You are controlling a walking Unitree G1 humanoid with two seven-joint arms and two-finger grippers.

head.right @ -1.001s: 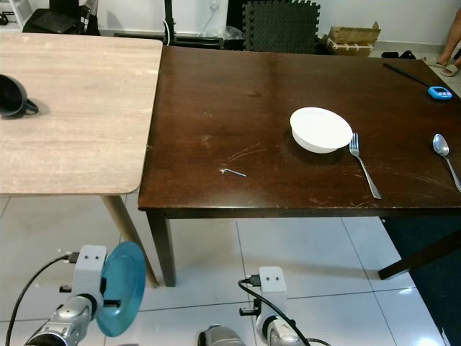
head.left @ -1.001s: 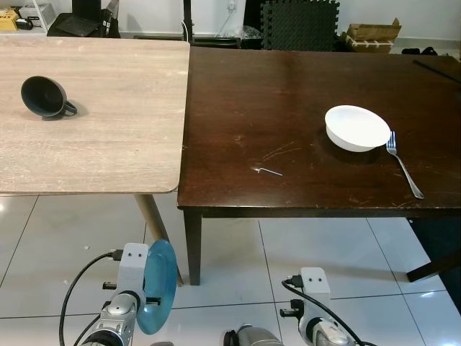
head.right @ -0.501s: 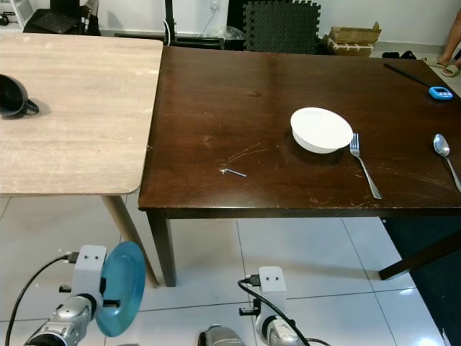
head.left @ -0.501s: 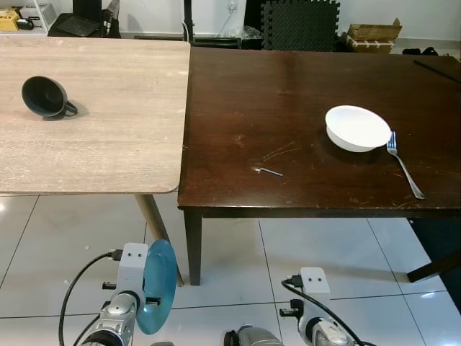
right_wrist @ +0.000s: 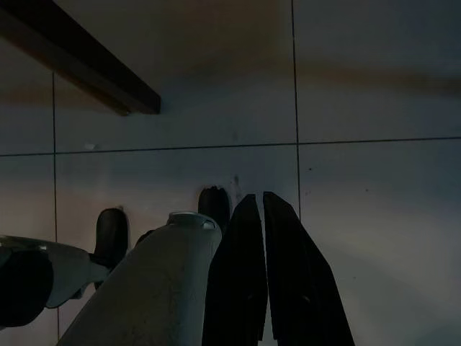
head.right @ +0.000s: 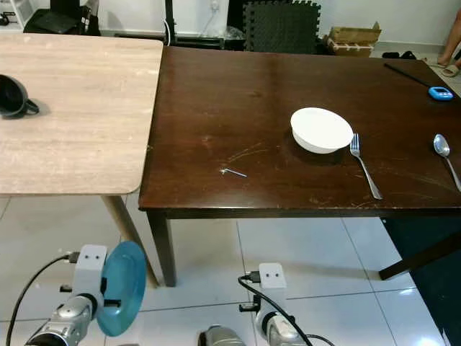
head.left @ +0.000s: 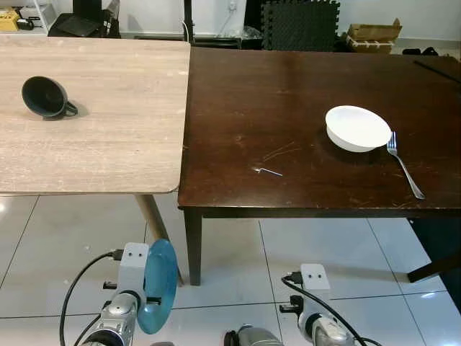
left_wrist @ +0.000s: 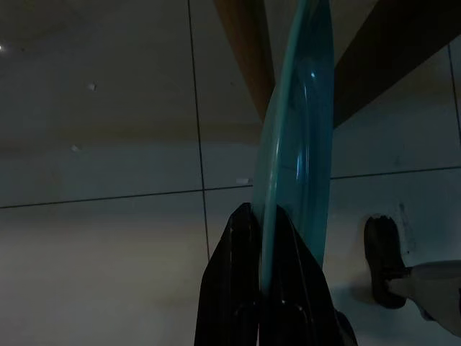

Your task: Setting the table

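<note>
Setting partly done: bowl, fork, spoon on dark counter. Left pincer pinches plate, lower left, unplaced. Right pincer pressed together, idle.

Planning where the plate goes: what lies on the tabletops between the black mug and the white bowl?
Between black mug and white bowl: bare light wood, the seam, bare dark table. A small metal piece lies nearer the front edge.

The black cup and a person's foot are cut off by the frame edges
</note>
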